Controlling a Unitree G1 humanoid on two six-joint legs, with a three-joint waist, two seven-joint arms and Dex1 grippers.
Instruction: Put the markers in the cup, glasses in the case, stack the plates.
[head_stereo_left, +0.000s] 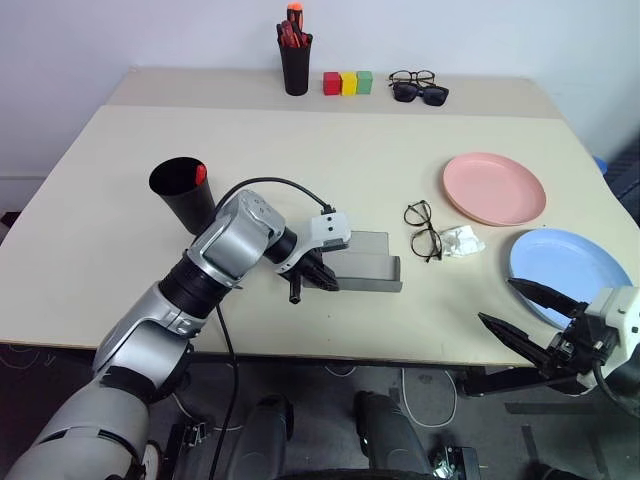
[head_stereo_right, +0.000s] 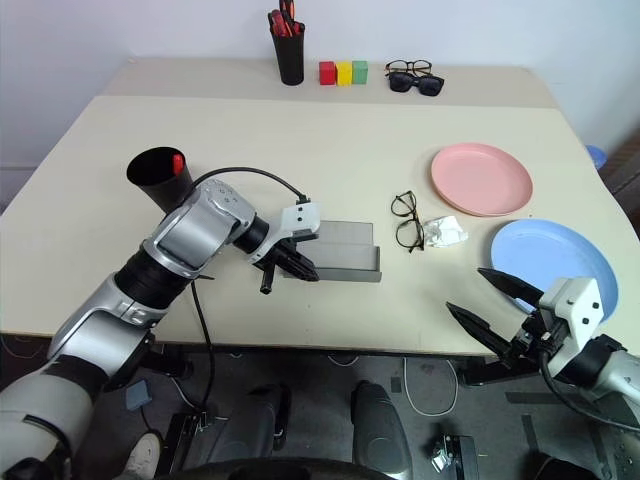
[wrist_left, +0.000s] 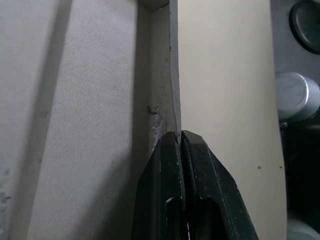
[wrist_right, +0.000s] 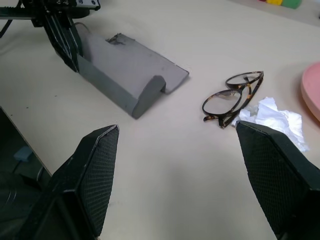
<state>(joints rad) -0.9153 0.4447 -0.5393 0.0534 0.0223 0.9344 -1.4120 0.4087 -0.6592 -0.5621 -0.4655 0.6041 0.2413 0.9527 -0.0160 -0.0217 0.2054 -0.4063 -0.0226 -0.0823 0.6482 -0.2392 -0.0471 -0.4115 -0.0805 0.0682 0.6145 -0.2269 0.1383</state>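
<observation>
L gripper (head_stereo_left: 312, 277): black fingers pressed together at the near-left edge of the grey hard-shell spectacle case (head_stereo_left: 372, 262), which lies open; its front wall held. R gripper (head_stereo_left: 525, 312): fingers spread wide, empty, hovering right of case, just inside the table's front edge. Thin wire-framed glasses (head_stereo_left: 423, 229) lie just right of case, beside crumpled white paper (head_stereo_left: 462, 240).

Step, as judged: casing the glasses. Next move needs R gripper to reach and pinch the frame. L fingertips touch the case.

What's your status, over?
Left claw shut at case edge. Right claw open, empty. Glasses beside case, tissue touching them.
</observation>
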